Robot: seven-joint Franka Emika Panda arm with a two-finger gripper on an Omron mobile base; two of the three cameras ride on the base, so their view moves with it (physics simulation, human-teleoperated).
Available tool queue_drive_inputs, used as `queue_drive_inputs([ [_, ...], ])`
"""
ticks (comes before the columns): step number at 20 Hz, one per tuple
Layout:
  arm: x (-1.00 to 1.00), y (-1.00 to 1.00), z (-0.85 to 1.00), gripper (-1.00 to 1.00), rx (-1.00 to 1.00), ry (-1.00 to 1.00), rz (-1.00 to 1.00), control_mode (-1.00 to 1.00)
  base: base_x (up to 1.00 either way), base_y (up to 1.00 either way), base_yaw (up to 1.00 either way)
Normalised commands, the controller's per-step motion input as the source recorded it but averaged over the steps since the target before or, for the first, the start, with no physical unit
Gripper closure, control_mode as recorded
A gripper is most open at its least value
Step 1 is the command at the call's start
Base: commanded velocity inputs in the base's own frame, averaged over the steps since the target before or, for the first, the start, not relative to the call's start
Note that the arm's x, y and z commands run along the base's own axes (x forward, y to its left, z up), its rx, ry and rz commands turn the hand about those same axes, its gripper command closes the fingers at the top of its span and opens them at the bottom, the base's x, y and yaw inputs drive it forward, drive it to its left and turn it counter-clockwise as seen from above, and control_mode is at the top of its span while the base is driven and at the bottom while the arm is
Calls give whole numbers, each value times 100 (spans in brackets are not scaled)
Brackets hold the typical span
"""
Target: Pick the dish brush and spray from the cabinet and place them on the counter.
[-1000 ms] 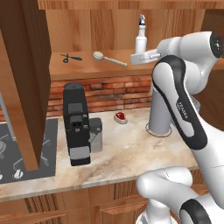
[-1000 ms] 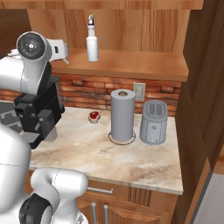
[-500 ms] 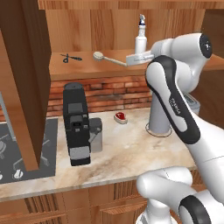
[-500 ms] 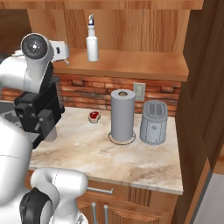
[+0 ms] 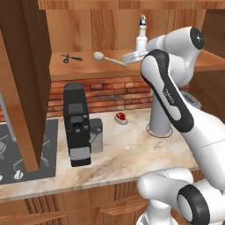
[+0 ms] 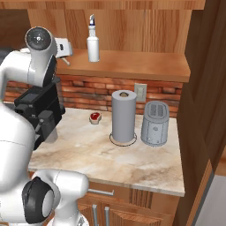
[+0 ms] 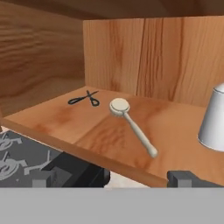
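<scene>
the end effector [image 5: 128, 60] is wide open, holding nothing. reaching for the small cream-white dish brush [image 7: 131, 121], it could bump the slim white spray bottle [image 5: 141, 37] over.

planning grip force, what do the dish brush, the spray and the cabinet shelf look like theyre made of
Dish brush: looks like pale wood or matte plastic, going by its smooth cream handle and round head; bristles cannot be made out.
Spray: probably plastic, with a plain white matte body and a blue-and-white nozzle.
Cabinet shelf: wood with visible grain, warm brown, with a low sheen.
</scene>
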Motion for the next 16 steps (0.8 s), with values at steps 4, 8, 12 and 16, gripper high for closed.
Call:
queue_drive_inputs([
  [4, 19, 0, 0, -100, -7, 7, 0, -100, 0, 0, 0],
  [8, 12, 0, 0, -100, -4, 2, 0, -100, 0, 0, 0],
  [12, 12, 2, -4, -100, 0, 0, 0, -100, 0, 0, 0],
  [16, 12, 9, -9, -100, 0, 0, 0, -100, 0, 0, 0],
])
